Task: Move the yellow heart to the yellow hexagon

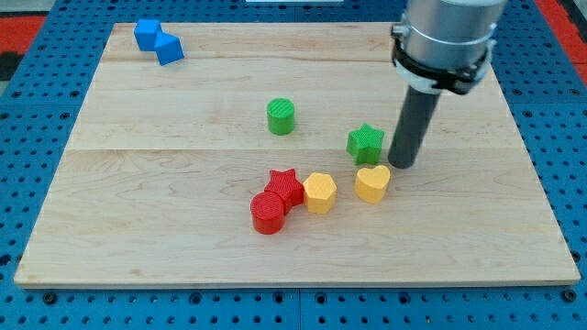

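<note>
The yellow heart lies on the wooden board right of centre. The yellow hexagon lies a short gap to its left, touching the red star. My tip rests on the board just to the upper right of the yellow heart, close to it, and to the right of the green star. I cannot tell whether the tip touches the heart.
A red cylinder sits at the lower left of the red star. A green cylinder stands above the centre. Two blue blocks lie at the board's top left corner. The board's right edge is beyond my tip.
</note>
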You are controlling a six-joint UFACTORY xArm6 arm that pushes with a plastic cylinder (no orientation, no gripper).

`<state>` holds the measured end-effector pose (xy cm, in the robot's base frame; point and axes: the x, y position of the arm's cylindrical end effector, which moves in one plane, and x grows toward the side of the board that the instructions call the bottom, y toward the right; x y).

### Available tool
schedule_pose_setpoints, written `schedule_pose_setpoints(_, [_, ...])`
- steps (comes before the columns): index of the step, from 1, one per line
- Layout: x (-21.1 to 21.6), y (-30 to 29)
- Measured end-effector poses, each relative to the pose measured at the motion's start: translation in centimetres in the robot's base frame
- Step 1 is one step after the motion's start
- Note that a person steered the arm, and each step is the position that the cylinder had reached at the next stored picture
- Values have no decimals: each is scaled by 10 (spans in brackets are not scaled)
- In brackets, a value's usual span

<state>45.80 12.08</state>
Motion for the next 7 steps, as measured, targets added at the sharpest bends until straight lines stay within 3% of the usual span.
schedule_pose_setpoints(5, [81, -26])
schedule_pose_setpoints(7, [65, -28])
